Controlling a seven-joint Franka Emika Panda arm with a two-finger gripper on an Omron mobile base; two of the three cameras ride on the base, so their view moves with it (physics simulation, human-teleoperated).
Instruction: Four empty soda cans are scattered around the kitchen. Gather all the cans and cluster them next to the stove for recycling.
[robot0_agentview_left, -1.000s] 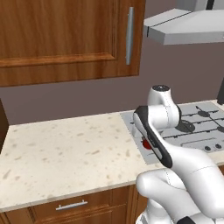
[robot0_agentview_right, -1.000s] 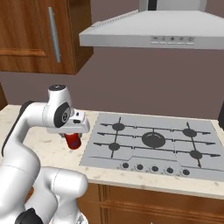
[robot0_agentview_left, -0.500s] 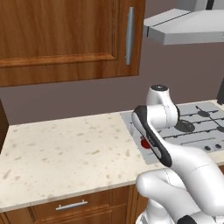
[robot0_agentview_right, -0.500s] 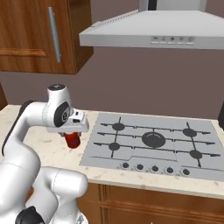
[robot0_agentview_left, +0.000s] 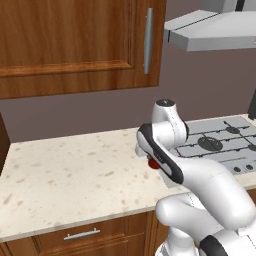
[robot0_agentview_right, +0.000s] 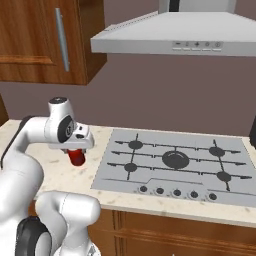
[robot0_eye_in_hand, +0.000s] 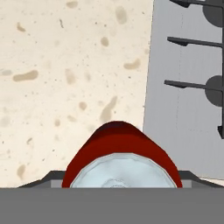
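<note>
Tool (robot0_agentview_right: 76, 151) clasping an upright red soda can (robot0_agentview_right: 77, 158) directly beneath it, low over the speckled surface (robot0_agentview_left: 75, 175) with the stove (robot0_agentview_right: 175, 172) edge just to its side; judged ready for set-down and release there.

Glossy white arm (robot0_agentview_left: 200, 175), dark joints

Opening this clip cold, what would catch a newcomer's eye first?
The red soda can hanging under the white arm's end effector, just above the speckled counter beside the stove's left edge. In the hand view the can's silvery end sits right between the fingers. Above, a grey range hood juts over the cooktop.
</note>
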